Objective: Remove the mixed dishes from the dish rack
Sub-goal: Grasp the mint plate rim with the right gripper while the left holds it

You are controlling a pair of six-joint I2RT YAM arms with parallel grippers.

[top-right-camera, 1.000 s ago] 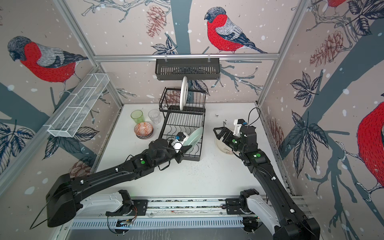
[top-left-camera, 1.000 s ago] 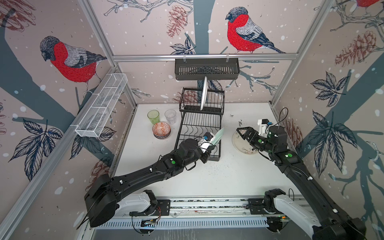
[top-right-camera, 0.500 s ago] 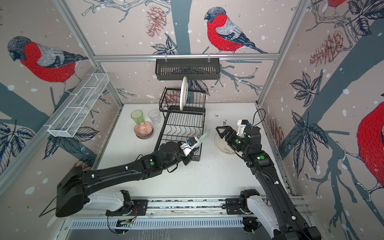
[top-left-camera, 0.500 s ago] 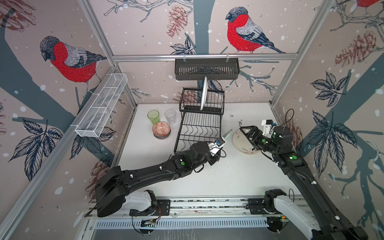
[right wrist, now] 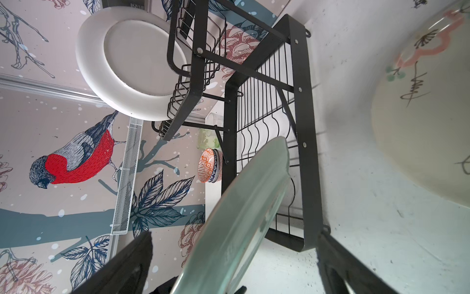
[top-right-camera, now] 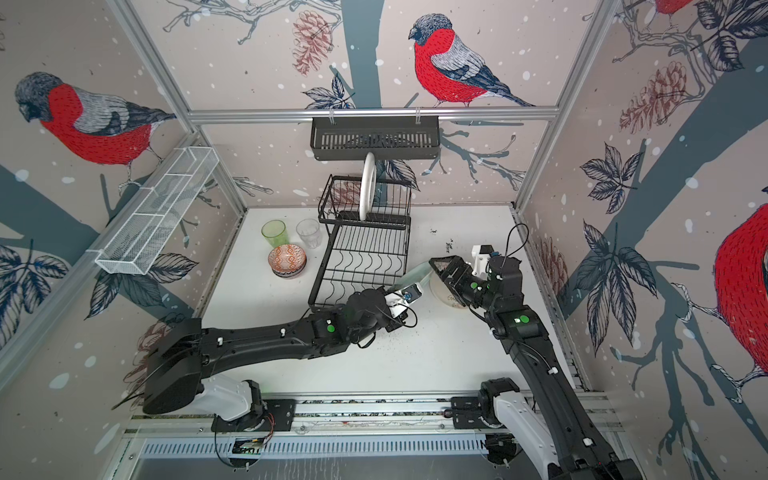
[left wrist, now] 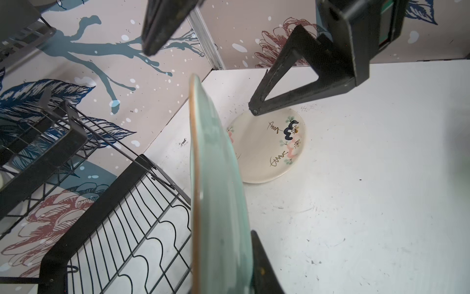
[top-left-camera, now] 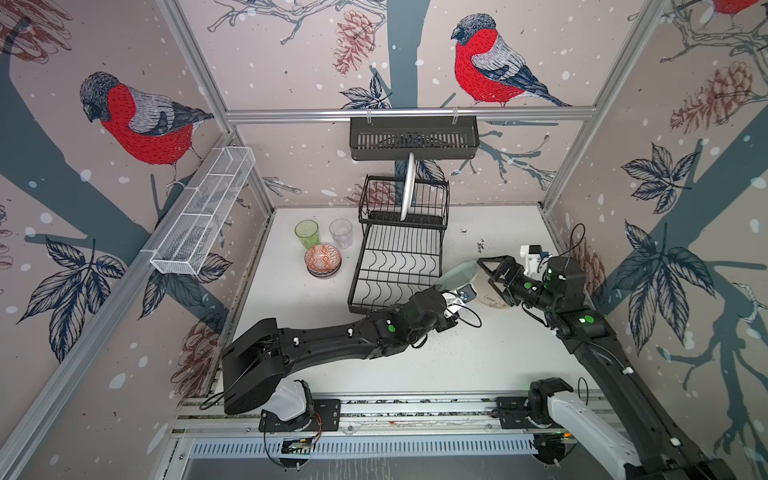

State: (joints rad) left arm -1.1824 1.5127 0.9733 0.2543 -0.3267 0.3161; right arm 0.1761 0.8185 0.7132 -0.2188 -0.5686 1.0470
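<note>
A robot test cell in a lab, not a real kitchen; aluminium frame profiles (top-left-camera: 291,113) carry printed bullfinch wall panels (top-left-camera: 141,124) all around the jaws; the left arm (top-left-camera: 324,336) and the right arm (top-left-camera: 582,324) are bolted to a base rail (top-left-camera: 415,409) behind them; beside the jaws a dish rack (top-left-camera: 399,257) stands on a bare white tabletop (top-left-camera: 498,361).

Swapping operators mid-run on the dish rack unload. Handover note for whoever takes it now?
Left gripper: shut on the mint plate, held on edge just right of the rack.
Right gripper: open, jaws either side of that plate's far edge, not gripping.
Done: patterned plate flat on the table at right; bowl stack, green tumbler and clear tumbler left of the rack.
Left: set the mint plate down, probably via a handover; then the white plate, upright in the upper tier.
</note>
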